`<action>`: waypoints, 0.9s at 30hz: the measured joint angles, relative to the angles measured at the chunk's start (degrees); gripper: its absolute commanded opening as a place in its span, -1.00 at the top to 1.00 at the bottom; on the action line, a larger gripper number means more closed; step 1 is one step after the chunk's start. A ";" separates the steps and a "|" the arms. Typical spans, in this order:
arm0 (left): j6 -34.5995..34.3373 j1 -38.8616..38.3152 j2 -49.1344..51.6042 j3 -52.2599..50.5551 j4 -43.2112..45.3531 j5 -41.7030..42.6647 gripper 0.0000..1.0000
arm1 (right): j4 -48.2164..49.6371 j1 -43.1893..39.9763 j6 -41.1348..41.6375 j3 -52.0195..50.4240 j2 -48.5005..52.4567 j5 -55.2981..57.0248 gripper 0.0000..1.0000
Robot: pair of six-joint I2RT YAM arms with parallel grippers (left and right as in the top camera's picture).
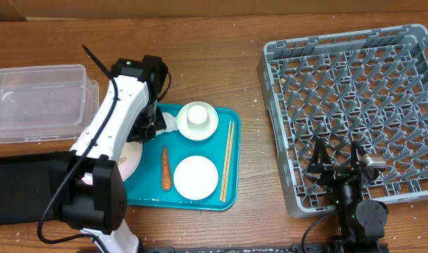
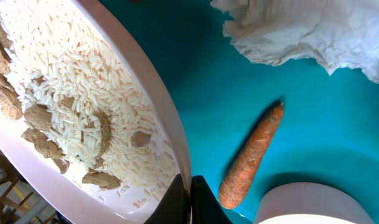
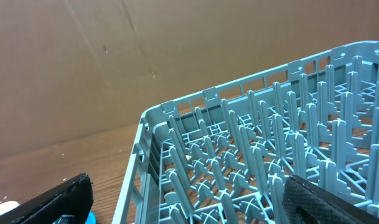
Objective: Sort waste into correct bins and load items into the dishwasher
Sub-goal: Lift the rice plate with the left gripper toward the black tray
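**Overhead view.** We are looking down on the left fingers (image 1: 146, 128), raised and holding an edge of the pale pink plate (image 1: 131, 163). The plate is held up above the left end of the teal tray (image 1: 230, 199), mostly hidden under the arm. The carrot (image 1: 166, 169), small white dish (image 1: 196, 176), chopsticks (image 1: 228, 160) and white cup (image 1: 198, 118) are sharing that tray. The clear tub (image 1: 38, 102) and black tray (image 1: 20, 190) are sitting on the table (image 1: 221, 42) to the left, and the grey rack (image 1: 354, 105) is sitting to the right.

**Left wrist view.** We are seeing the 2 left fingers (image 2: 190, 193) clenched on the plate's rim, 1 on each face. Rice (image 2: 71, 81) and brown scraps are covering the plate (image 2: 167, 130). The carrot (image 2: 251, 158) is lying just beside the rim, and the tissue (image 2: 307, 31) is lying beyond it. We are judging the step to be lifting the plate to tip its scraps into a bin. Doing it well is calling for:
- a level lift, straight up and clear of the carrot;
- a slow carry;
- tilting only once the rim is over the bin, since a pinch at 1 edge may be letting the plate sag.

**Right wrist view.** We are seeing the right fingers (image 3: 186, 190) spread wide and grasping nothing, hovering over the rack (image 3: 239, 143).
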 measured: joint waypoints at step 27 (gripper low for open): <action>3.26 28.00 0.04 9.46 -0.28 9.79 0.92 | 0.02 0.00 0.02 0.00 0.00 0.00 -1.00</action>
